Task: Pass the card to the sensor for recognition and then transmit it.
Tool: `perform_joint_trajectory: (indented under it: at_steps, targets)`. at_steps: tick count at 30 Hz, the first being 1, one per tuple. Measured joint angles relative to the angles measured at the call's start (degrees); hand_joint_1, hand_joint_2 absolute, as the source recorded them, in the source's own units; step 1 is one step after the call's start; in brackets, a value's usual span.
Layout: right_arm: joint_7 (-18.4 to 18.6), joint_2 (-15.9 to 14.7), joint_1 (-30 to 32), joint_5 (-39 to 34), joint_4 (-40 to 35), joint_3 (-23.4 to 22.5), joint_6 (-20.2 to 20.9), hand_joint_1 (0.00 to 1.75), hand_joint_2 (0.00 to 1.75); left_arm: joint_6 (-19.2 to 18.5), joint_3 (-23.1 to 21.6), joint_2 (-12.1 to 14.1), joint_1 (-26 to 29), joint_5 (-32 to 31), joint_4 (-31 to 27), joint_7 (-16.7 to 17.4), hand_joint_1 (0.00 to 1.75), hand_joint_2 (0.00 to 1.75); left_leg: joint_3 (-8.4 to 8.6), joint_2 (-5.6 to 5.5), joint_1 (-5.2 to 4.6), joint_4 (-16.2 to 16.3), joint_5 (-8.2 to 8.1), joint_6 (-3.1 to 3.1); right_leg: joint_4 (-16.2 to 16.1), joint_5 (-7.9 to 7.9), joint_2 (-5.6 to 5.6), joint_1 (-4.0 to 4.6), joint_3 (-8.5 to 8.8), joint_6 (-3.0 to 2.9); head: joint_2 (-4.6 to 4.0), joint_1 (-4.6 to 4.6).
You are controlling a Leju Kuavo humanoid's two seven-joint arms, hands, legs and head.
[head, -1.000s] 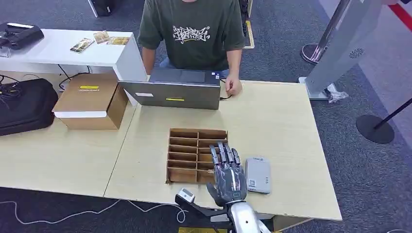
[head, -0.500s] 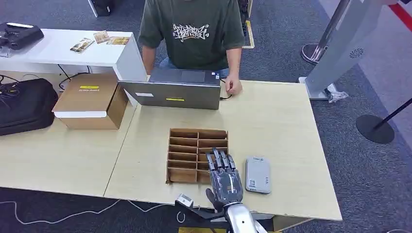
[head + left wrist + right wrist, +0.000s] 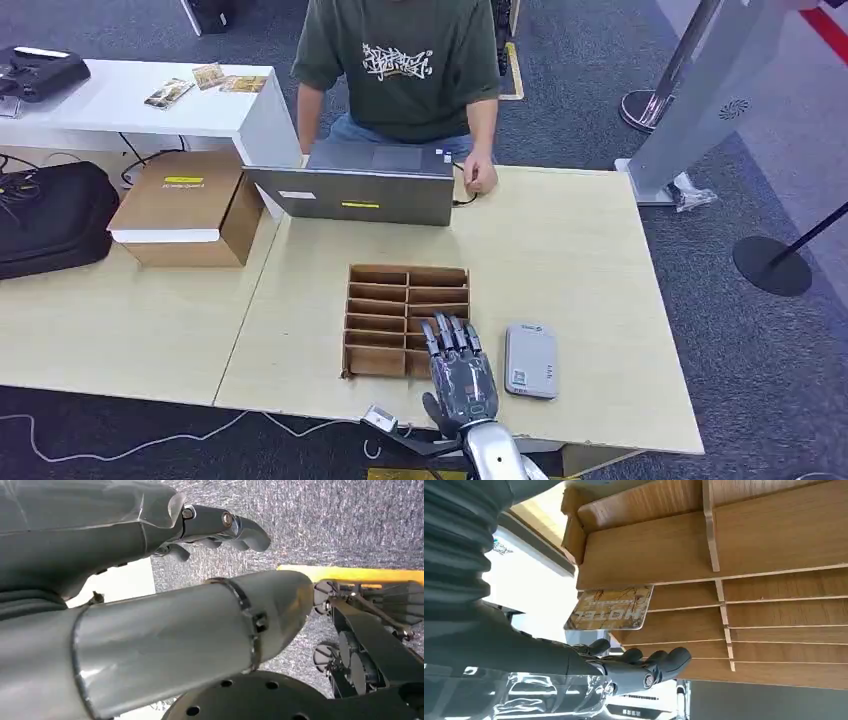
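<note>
Right hand (image 3: 462,372) hovers, fingers spread and empty, over the slotted wooden card tray (image 3: 385,312).
Its wrist camera reveals a marbled hotel card (image 3: 610,608) in a near slot; left hand (image 3: 210,527) open, empty.

My right hand (image 3: 461,372) is dark grey with a silver forearm. Left hand (image 3: 220,527) is grey too, screws showing, clear film on top.

Colours and patterns, desk scene.
Showing brown wooden organizer (image 3: 405,300) on pale wood-grain table (image 3: 580,270); marbled tan-gold card (image 3: 610,608) lettered "HOTEL"; light grey sensor (image 3: 530,361); dark grey right hand (image 3: 460,372); dark green graphic-print T-shirt (image 3: 405,62); blue-grey speckled carpet (image 3: 740,330).
</note>
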Motion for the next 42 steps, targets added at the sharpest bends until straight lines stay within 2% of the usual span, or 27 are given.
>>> perform_joint_trajectory:
  at_steps: [6,14,18,39,40,41,42]
  targets:
    - [0.18,-0.02,0.00,0.02,0.02,0.00,-0.04,0.00,1.75,0.04,0.00,0.04,0.00,0.13,0.00,0.00,0.00,0.00,0.00,0.00,0.00,0.00,0.00,0.00,0.00,0.00,0.00,0.00,0.00,0.00,0.00,0.00]
    - [4.31,-0.39,-0.01,0.02,-1.64,0.79,0.02,0.00,1.75,-0.04,0.00,0.09,0.04,0.37,0.00,-0.04,0.00,0.00,0.00,0.00,0.00,0.00,0.00,0.00,0.00,0.00,0.00,0.00,0.00,0.00,0.00,0.00]
    - [4.98,-0.90,-0.01,0.02,-3.65,0.96,1.01,0.00,1.75,-0.11,0.00,0.09,0.10,0.35,0.00,-0.13,0.00,0.00,0.00,0.00,0.00,0.00,0.00,0.00,0.00,0.00,0.00,0.00,0.00,0.00,0.00,0.00]
    - [2.93,-1.20,0.36,0.02,-4.96,0.98,1.46,0.00,1.75,-0.37,0.00,0.15,0.16,0.35,0.00,-0.15,0.00,0.00,0.00,0.00,0.00,0.00,0.00,0.00,0.00,0.00,0.00,0.00,0.00,0.00,0.00,0.00]
    - [2.86,-1.20,0.36,0.02,-4.96,0.96,1.62,0.09,1.75,-0.37,0.00,0.15,0.16,0.35,0.00,-0.15,0.00,0.00,0.00,0.00,0.00,0.00,0.00,0.00,0.00,0.00,0.00,0.00,0.00,0.00,0.00,0.00]
    - [2.82,-1.20,0.36,0.02,-4.96,0.96,1.83,0.33,1.75,-0.37,0.00,0.13,0.16,0.35,0.00,-0.15,0.00,0.00,0.00,0.00,0.00,0.00,0.00,0.00,0.00,0.00,0.00,0.00,0.00,0.00,0.00,0.00]
    - [2.65,-1.20,0.37,0.00,-4.96,0.94,2.03,1.64,1.75,-0.37,0.00,0.13,0.16,0.35,0.00,-0.15,0.00,0.00,0.00,0.00,0.00,0.00,0.00,0.00,0.00,0.00,0.00,0.00,0.00,0.00,0.00,0.00]
